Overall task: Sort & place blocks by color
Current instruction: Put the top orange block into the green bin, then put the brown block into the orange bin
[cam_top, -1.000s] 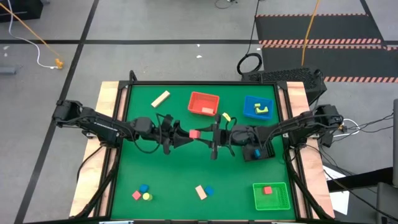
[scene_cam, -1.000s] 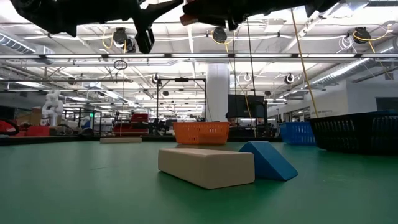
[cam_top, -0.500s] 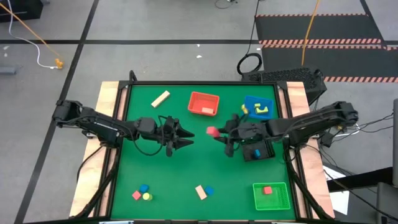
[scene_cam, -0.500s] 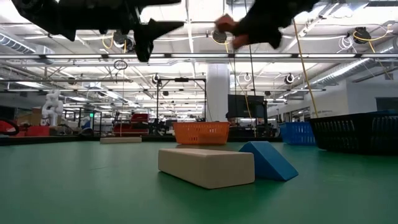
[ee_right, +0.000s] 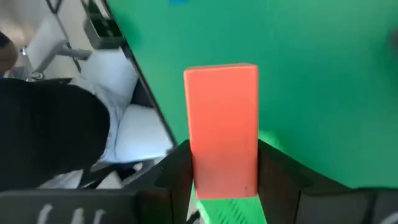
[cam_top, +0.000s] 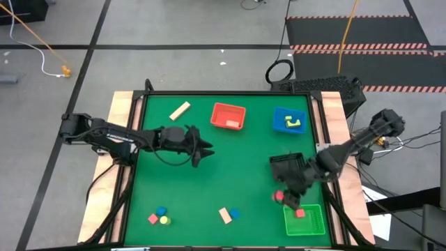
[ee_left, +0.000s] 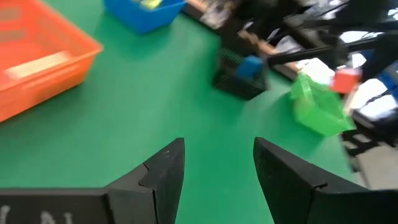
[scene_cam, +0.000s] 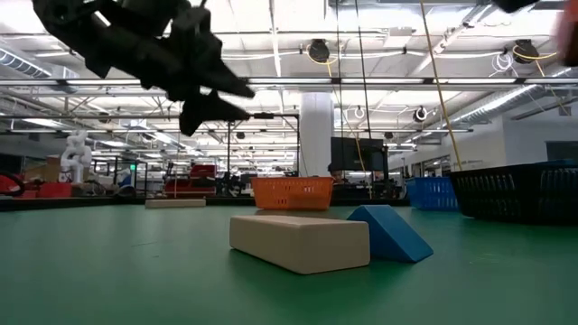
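Right gripper (cam_top: 281,198) hangs over the near right part of the table, just beside the green tray (cam_top: 313,224), fingers clamped on a red block (cam_top: 279,197). In the right wrist view the red block (ee_right: 221,130) stands upright between the two dark fingers (ee_right: 280,171), green tray edge below it. Another red block (cam_top: 300,213) lies inside the green tray.

Left gripper (cam_top: 206,146) sits over the middle left of the table, fingers apart and holding nothing; the left wrist view shows the gap between its fingers (ee_left: 158,171) with bare green mat under it.

Red tray (cam_top: 228,116) at the far side, a pale wood block probably in it, hard to tell. Blue tray (cam_top: 290,120) holds yellow-green blocks (cam_top: 294,123). Pale wood bar (cam_top: 180,110) lies far left. Near edge: red, blue and yellow blocks (cam_top: 159,216) clustered left; pale wood block (cam_top: 224,215) touching a blue wedge (cam_top: 235,213) in the centre.
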Robot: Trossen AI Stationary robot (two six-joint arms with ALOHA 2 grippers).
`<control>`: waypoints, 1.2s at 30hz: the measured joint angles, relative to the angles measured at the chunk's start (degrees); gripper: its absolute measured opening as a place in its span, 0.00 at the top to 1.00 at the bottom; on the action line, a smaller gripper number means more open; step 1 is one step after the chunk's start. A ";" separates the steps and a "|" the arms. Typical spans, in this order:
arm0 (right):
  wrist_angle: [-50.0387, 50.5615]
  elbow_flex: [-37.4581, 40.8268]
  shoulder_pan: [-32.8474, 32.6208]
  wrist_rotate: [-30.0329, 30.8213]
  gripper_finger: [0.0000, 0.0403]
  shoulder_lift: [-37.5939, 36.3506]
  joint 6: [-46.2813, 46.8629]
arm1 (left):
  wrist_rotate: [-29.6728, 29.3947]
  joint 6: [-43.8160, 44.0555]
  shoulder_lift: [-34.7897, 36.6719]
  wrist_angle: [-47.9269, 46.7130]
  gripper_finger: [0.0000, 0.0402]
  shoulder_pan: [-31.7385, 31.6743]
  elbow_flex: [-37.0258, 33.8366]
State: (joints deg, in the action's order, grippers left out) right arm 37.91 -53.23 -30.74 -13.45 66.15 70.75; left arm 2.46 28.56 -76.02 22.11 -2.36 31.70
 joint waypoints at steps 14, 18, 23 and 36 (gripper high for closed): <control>1.04 0.00 -13.36 -0.12 0.60 0.33 31.38 | -0.30 -0.22 -0.01 -20.87 0.52 -3.34 0.00; 2.23 0.00 -13.37 -0.04 0.55 0.31 33.59 | -7.32 -1.94 -0.03 -27.09 0.52 -4.40 0.00; 2.67 0.00 -13.38 0.11 0.52 0.31 33.34 | -20.96 -5.61 -0.03 -29.41 0.52 -6.80 0.00; 2.69 0.00 -13.15 5.93 0.49 0.31 28.30 | -30.50 -7.57 -0.03 -36.65 0.52 -25.19 0.00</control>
State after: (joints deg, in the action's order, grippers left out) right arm 40.60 -53.23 -43.89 -7.52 66.46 99.05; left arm -28.04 20.98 -76.05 -14.54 -27.55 31.70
